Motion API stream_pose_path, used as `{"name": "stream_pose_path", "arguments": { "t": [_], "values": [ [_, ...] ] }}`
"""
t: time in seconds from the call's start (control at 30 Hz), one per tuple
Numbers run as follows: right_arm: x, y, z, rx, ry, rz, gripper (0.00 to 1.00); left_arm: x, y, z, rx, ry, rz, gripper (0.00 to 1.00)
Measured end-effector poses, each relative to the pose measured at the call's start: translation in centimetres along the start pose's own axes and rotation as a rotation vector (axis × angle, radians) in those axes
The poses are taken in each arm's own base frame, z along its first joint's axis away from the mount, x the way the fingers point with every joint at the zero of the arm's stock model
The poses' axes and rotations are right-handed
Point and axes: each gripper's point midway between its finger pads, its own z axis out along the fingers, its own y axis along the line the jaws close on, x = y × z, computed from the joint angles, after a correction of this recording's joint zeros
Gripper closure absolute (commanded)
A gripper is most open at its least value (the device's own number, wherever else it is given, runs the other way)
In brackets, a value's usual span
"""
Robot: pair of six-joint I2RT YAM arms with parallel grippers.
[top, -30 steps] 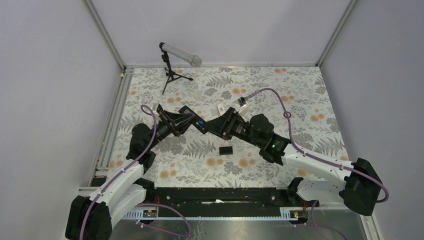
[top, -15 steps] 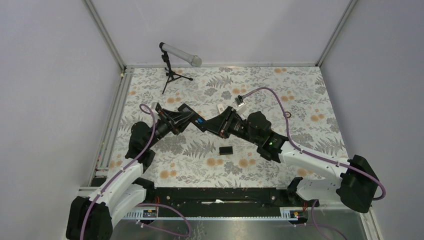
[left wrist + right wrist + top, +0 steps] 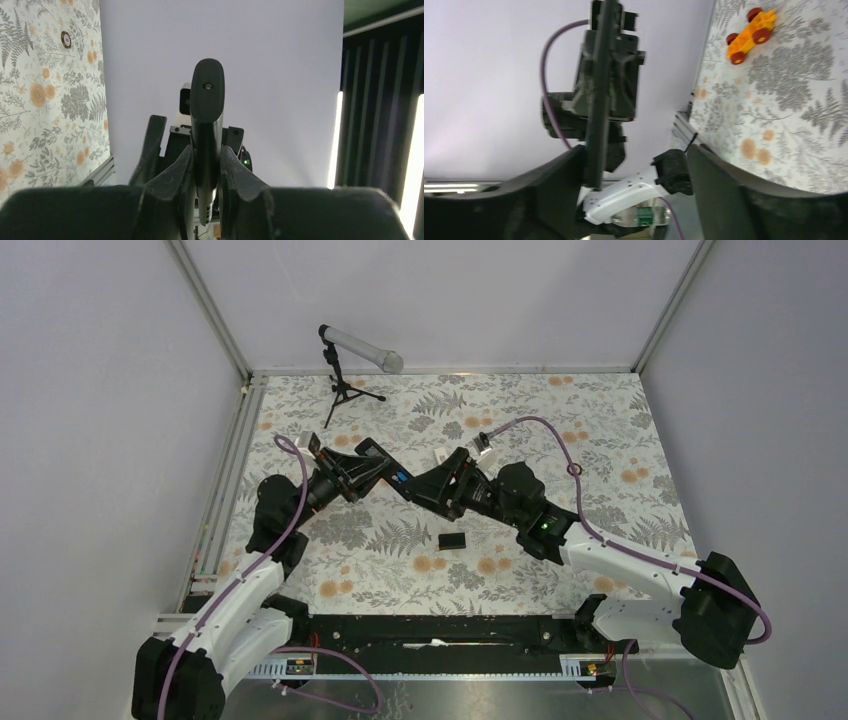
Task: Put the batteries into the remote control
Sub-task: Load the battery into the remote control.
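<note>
My left gripper (image 3: 372, 472) is shut on the black remote control (image 3: 388, 478) and holds it above the middle of the table. In the left wrist view the remote (image 3: 207, 105) stands edge-on between the closed fingers of the gripper (image 3: 206, 159). A small blue spot (image 3: 398, 480) shows on the remote; I cannot tell if it is a battery. No other batteries are in view. My right gripper (image 3: 428, 487) is open, just right of the remote's end. In the right wrist view the remote (image 3: 599, 100) sits against the left finger of the gripper (image 3: 636, 156), and nothing is gripped.
A small black flat cover (image 3: 453, 540) lies on the floral mat below the grippers. An orange toy car with red wheels (image 3: 751, 32) is on the mat. A microphone on a tripod (image 3: 345, 365) stands at the back left. A small white item (image 3: 441, 455) lies behind the right gripper.
My left gripper has lifted the remote slightly toward the back. My right gripper has opened wider and stays near the remote's end.
</note>
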Motion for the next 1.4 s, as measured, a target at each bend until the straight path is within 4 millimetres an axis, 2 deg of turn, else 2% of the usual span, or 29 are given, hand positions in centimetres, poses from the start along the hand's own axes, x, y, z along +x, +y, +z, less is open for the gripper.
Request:
{"name": "stream_pose_path", "arguments": {
  "t": [0.23,0.53,0.6,0.67,0.87,1.07,1.17,1.2,1.23,1.3,1.4],
  "values": [
    [0.5,-0.5,-0.3,0.002,0.035,-0.078,0.08,0.5,-1.1,0.1,0.013,0.028,0.128,1.00],
    [0.5,0.8,-0.7,-0.060,0.033,-0.134,0.08,0.6,-0.4,0.1,-0.002,0.041,0.187,1.00],
    [0.4,1.1,-0.8,-0.075,0.032,-0.144,0.17,0.6,-0.3,0.1,-0.006,0.043,0.194,1.00],
    [0.4,1.1,-0.8,-0.077,0.030,-0.148,0.32,0.6,-0.1,0.1,-0.010,0.043,0.199,1.00],
    [0.3,0.7,-0.7,-0.060,0.024,-0.151,0.62,0.5,0.3,0.1,-0.028,0.043,0.205,1.00],
    [0.4,0.2,-0.5,-0.045,0.029,-0.143,0.82,0.5,0.7,0.1,-0.040,0.043,0.212,1.00],
    [0.4,0.0,-0.4,-0.037,0.030,-0.128,0.87,0.4,0.8,0.0,-0.041,0.043,0.222,1.00],
    [0.4,-0.1,-0.4,-0.034,0.030,-0.125,0.86,0.4,0.8,0.0,-0.044,0.042,0.225,1.00],
    [0.4,-0.1,-0.4,-0.031,0.032,-0.122,0.78,0.4,0.9,0.0,-0.046,0.042,0.228,1.00],
    [0.4,-0.2,-0.3,-0.025,0.034,-0.117,0.53,0.4,1.0,-0.1,-0.052,0.041,0.234,1.00],
    [0.4,-0.8,-0.2,-0.002,0.036,-0.115,0.29,0.4,1.1,-0.2,-0.060,0.041,0.248,1.00]
  ]
}}
